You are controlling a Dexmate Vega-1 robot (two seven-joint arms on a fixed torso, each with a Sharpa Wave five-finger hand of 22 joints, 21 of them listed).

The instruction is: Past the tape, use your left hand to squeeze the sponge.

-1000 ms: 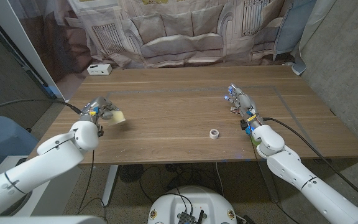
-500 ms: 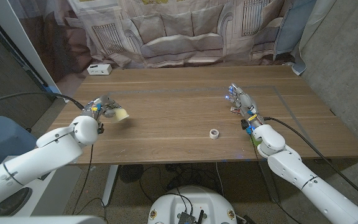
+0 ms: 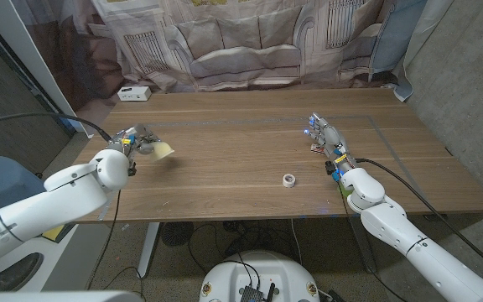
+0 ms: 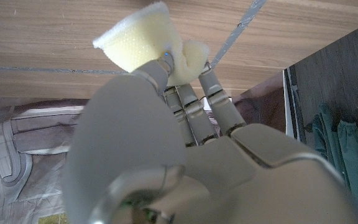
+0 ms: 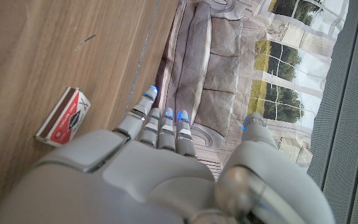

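Two robot hands are over the wooden surface (image 3: 225,159) here, one at each end. The left hand (image 3: 132,143) has the sponge (image 3: 163,150) pinched in its fingers (image 4: 185,99) near the surface's left edge. The sponge is pale yellow with a fine bumpy texture, and in the left wrist view it's clearly squished, one end flaring out wide while the middle is crushed between the fingertips. It looks lifted just off the wood, though I can't say for sure that it isn't touching.

The right hand (image 3: 325,134) sits on the far right side, holding nothing, fingers stretched out loosely with blue lights glowing at the tips. A small red and white box (image 5: 63,117) lies on the wood right beside it. A little roll of tape (image 3: 289,179) sits nearer the front edge, between the two hands and closer to the right one.

A thin line (image 3: 250,122) is marked across the surface, running left to right. At the back left corner there's a white device (image 3: 133,93). Behind everything hangs a curtain (image 3: 241,42) printed with a sofa and windows.
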